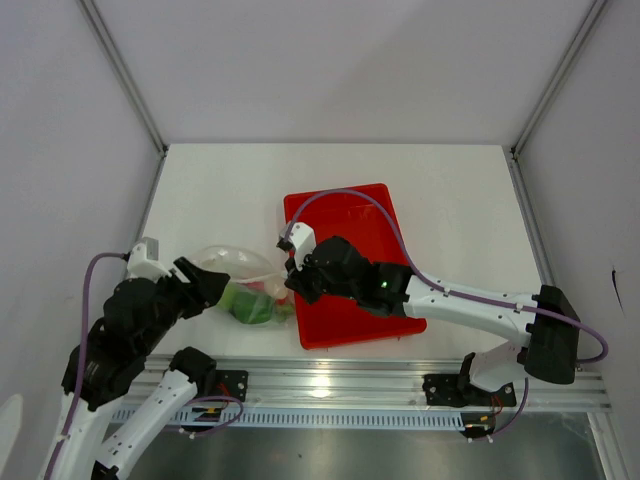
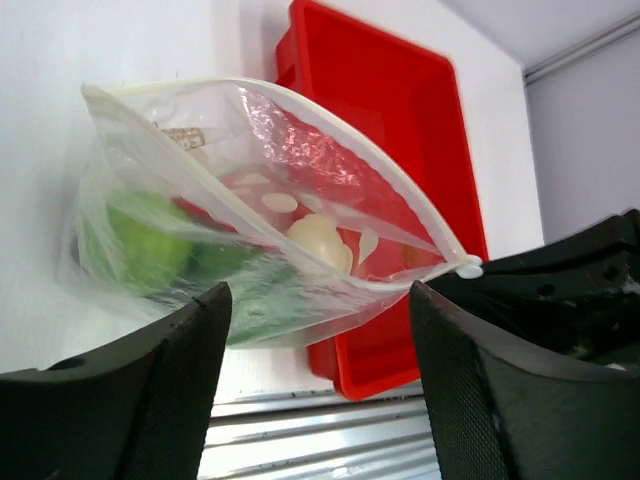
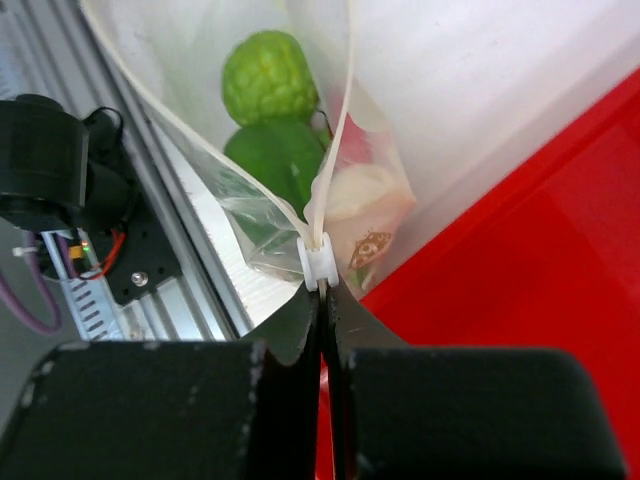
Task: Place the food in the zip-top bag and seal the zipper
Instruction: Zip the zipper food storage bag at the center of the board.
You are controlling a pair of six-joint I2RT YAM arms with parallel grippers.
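Observation:
The clear zip-top bag (image 1: 245,280) lies left of the red tray, its mouth gaping open. The food is inside it: a round bumpy green piece (image 3: 268,78), a green pepper (image 3: 275,160), a white egg-like piece (image 3: 365,190) and something red. The zipper (image 2: 330,150) is a whitish strip with a white slider (image 3: 320,262) at its end. My right gripper (image 3: 322,295) is shut on the bag's edge right behind the slider; it also shows in the top view (image 1: 292,280). My left gripper (image 2: 320,300) is open, its fingers (image 2: 185,380) at the bag's left side.
The red tray (image 1: 370,210) sits right of the bag, under my right arm, and looks empty. The metal rail (image 1: 330,385) runs along the table's near edge, close below the bag. White walls enclose the table on three sides.

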